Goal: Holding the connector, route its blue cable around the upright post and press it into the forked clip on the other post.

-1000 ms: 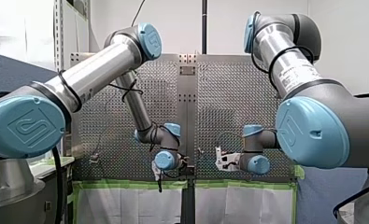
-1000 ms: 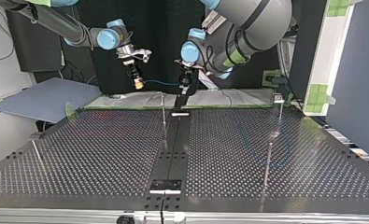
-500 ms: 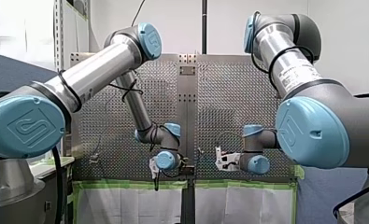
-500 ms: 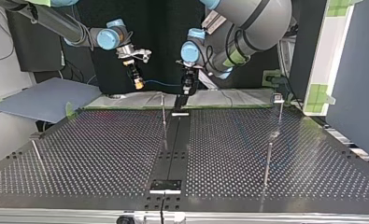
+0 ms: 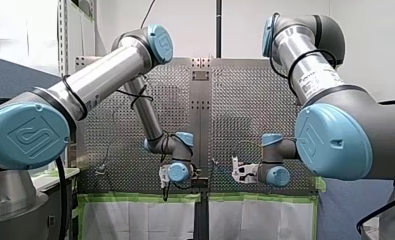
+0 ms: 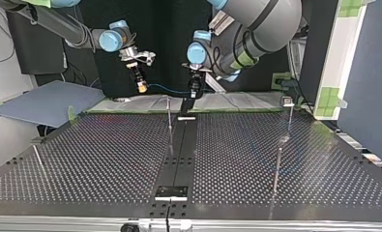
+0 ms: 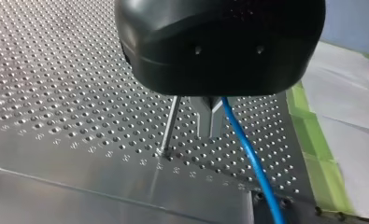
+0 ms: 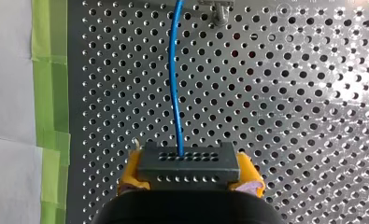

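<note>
My right gripper is clamping the likely light, rigid connector; its limp blue cable is wanting guidance near the connector; of my left gripper I cannot tell.

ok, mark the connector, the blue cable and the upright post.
connector (image 8: 188, 163): right wrist view, its dark perforated face.
blue cable (image 8: 172, 84): right wrist view, mid-run ahead of the connector.
upright post (image 7: 169, 125): left wrist view, mid-shaft.

My front camera sits high behind my silver-and-blue left arm and my right arm, facing the upright perforated grey metal panel. The top camera looks down from the top edge. Both wrist cameras hang close to the panel, sharing the thin blue cable.
</note>
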